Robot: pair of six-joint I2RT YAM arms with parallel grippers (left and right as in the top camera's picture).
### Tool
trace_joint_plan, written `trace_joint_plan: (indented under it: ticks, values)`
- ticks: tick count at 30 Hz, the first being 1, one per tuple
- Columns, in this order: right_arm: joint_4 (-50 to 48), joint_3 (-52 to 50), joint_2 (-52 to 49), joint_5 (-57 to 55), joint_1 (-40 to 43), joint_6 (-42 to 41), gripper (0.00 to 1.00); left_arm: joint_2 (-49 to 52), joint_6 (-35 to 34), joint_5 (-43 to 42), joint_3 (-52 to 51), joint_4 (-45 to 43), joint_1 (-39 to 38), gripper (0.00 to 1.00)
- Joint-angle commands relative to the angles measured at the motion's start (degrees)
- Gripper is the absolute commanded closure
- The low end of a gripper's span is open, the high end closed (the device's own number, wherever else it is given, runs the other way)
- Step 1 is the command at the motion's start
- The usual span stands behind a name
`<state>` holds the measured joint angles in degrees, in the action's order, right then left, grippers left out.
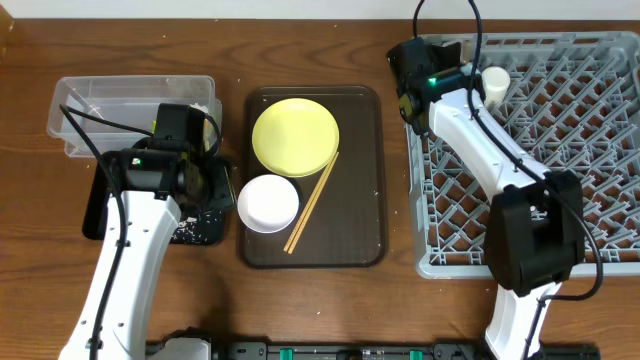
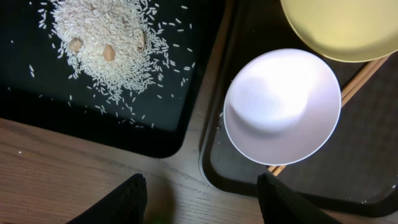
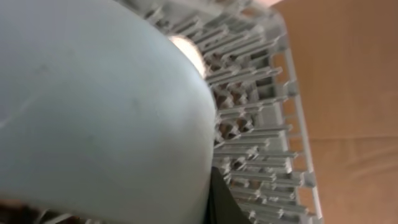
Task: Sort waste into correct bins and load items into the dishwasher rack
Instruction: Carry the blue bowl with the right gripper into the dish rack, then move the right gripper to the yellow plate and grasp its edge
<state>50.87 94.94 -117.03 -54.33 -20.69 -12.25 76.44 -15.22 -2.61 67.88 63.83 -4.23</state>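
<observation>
The light blue bowl [image 3: 99, 106] loomed closest, apparently clamped in the right tool [image 1: 412, 80] just above the dishwasher rack [image 3: 261, 155] and its pegs. The left tool [image 2: 202, 202] hung open, with the white bowl [image 2: 283, 106] just ahead of it.

Plate [image 1: 295, 135], cup [image 1: 495, 82], tub [image 1: 100, 95], rack [image 1: 600, 150]: one each; bowls [image 1: 268, 203], chopsticks [image 1: 312, 205], trays [image 1: 362, 170]: two each.

The left arm [image 1: 125, 250] and right arm [image 1: 478, 135] have smooth white links between bulky black joint housings. Thin black cables [image 1: 479, 45] trail off them. A small green light [image 1: 432, 80] glows on the right. The left hand [image 2: 200, 202] has matte black fingers [image 2: 121, 199].
</observation>
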Motion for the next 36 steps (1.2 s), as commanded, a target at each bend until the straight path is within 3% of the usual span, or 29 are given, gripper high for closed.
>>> trace_joint_plan:
  ticks: [1,8,11,19,29,33,35,36]
  values:
    - [2.47,-0.85,-1.73,16.68,-1.20,-4.07,0.99,-0.02,-0.37,0.28,0.70,-0.02,0.20,0.40]
    - [5.16,-0.81,0.85,30.27,-1.53,-4.04,0.98,-0.02,-0.37,0.26,0.70,0.00,0.20,0.40]
    - [5.29,-0.79,3.85,34.40,-1.51,-4.02,0.88,-0.02,-0.35,0.28,0.70,0.00,0.20,0.40]
    - [4.44,-0.79,14.47,35.10,-1.51,-4.02,0.70,-0.02,-0.37,0.07,0.70,0.02,0.20,0.40]
    - [3.91,-0.87,18.12,40.48,-1.51,-4.02,0.66,0.07,-0.35,0.07,0.59,0.24,0.20,0.40]
    - [1.97,-0.87,17.29,45.75,-1.90,-2.64,0.68,0.07,-0.35,0.07,0.59,0.22,0.20,0.40]
    - [1.11,-0.90,16.55,48.11,-2.01,-2.47,0.93,0.07,-0.35,0.07,0.59,0.22,0.20,0.40]
    - [0.70,-0.94,16.09,49.66,-2.05,-2.45,0.99,0.07,-0.35,0.07,0.59,0.22,0.20,0.40]
